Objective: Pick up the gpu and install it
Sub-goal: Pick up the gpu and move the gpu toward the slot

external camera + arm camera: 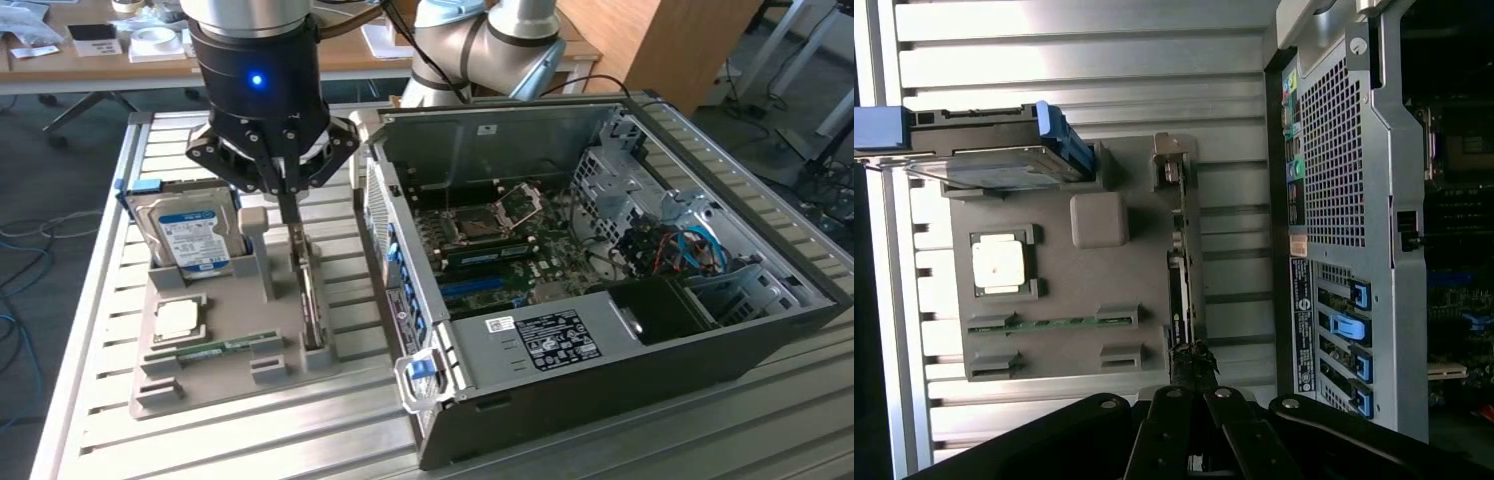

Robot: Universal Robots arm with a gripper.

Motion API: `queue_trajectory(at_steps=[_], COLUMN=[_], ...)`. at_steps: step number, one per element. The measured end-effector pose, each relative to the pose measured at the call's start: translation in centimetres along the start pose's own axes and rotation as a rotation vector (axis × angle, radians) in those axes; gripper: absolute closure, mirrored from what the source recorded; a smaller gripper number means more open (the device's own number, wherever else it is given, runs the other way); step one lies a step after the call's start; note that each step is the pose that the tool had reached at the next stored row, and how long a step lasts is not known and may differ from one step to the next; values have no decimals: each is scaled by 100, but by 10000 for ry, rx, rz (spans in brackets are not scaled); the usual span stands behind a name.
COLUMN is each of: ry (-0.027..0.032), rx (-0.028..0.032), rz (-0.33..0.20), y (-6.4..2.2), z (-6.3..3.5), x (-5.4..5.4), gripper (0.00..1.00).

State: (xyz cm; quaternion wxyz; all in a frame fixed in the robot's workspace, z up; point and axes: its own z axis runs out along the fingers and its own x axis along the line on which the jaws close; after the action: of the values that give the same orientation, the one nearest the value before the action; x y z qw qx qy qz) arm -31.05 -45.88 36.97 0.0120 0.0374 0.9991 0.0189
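The slatted table (200,440) lies nearest, and on it rests a grey tray (220,385). Just beside the tray, on the exterior view's right, sits the open computer case (587,340). At the tray's near end lie a memory stick (214,349) and a square chip (176,318). The gpu (312,305) stands on edge in the tray's slot closest to the case, with the end effector (292,240) pinching its upper edge. A hard drive (195,235) stands at the tray's far end.
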Motion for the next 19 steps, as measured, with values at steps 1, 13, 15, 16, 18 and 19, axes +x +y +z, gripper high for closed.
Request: queue_trajectory(at_steps=[1,13,15,16,18,19], ry=[0,0,0,0,0,0], rx=[0,0,0,0,0,0], rz=[0,0,0,0,0,0], y=[0,0,0,0,0,0], z=[0,0,0,0,0,0], x=[0,0,0,0,0,0], gripper=[89,77,71,65,58,58])
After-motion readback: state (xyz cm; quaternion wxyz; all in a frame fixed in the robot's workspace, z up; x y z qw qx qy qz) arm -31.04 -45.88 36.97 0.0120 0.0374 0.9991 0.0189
